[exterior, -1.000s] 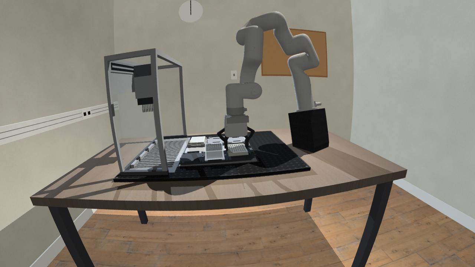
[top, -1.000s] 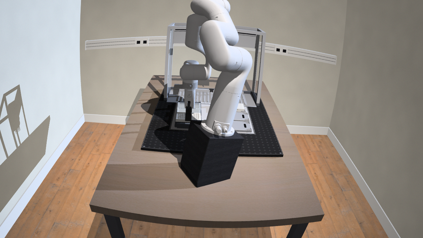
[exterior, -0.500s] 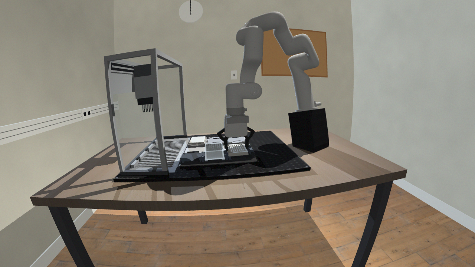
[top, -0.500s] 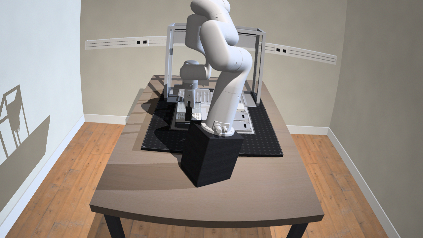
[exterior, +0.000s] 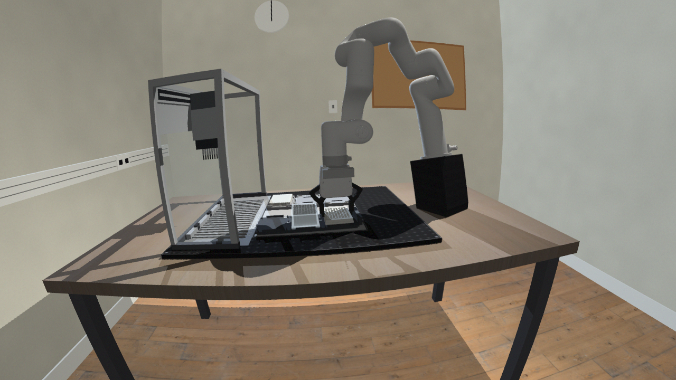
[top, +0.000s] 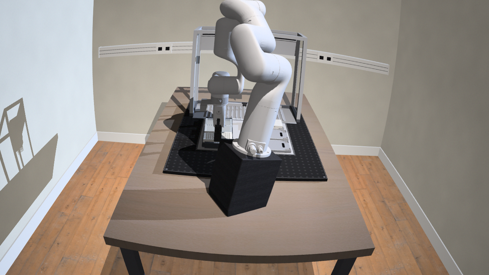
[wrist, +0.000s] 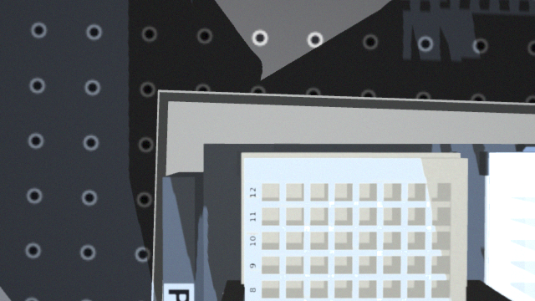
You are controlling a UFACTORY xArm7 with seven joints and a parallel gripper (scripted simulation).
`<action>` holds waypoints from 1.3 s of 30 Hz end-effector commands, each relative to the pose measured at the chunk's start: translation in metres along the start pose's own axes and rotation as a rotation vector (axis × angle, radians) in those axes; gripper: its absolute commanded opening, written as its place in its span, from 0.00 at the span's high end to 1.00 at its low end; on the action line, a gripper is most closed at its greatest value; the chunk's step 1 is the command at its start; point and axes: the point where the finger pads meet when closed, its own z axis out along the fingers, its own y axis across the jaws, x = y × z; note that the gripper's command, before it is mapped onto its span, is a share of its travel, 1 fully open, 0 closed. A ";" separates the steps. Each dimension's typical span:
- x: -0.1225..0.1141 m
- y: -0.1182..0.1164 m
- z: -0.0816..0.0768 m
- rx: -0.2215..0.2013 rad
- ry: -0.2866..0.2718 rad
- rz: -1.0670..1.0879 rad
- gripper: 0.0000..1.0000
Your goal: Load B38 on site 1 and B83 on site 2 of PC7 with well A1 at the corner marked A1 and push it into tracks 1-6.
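Note:
My gripper (exterior: 337, 207) is shut on B38 (wrist: 351, 226), a 96-well plate with column numbers along its left edge. It holds the plate low over site 1 of the dark carrier PC7 (exterior: 312, 227), at the handle end; I cannot tell whether the plate rests inside the locators. The carrier's label strip (wrist: 180, 293) shows beside the plate. B83 (exterior: 302, 215), a tall white deep-well block, stands on site 2 right next to it and fills the right edge of the wrist view (wrist: 510, 226). B33 (exterior: 279, 200) lies in its nest behind the carrier. The carrier lies on the apron (top: 211, 136), outside the rails.
The instrument frame (exterior: 203, 155) with its pipetting head stands over the loading rails (exterior: 226, 217). Two empty nests (top: 283, 140) lie right of the arm. The arm's black base block (top: 242, 177) stands at the mat's near edge. The perforated black mat (wrist: 84, 142) surrounds the apron.

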 end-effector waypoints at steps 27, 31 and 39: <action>0.001 0.001 0.002 -0.003 0.002 0.000 0.00; 0.001 0.001 0.002 -0.003 0.002 0.000 0.00; 0.001 0.001 0.002 -0.003 0.002 0.000 0.00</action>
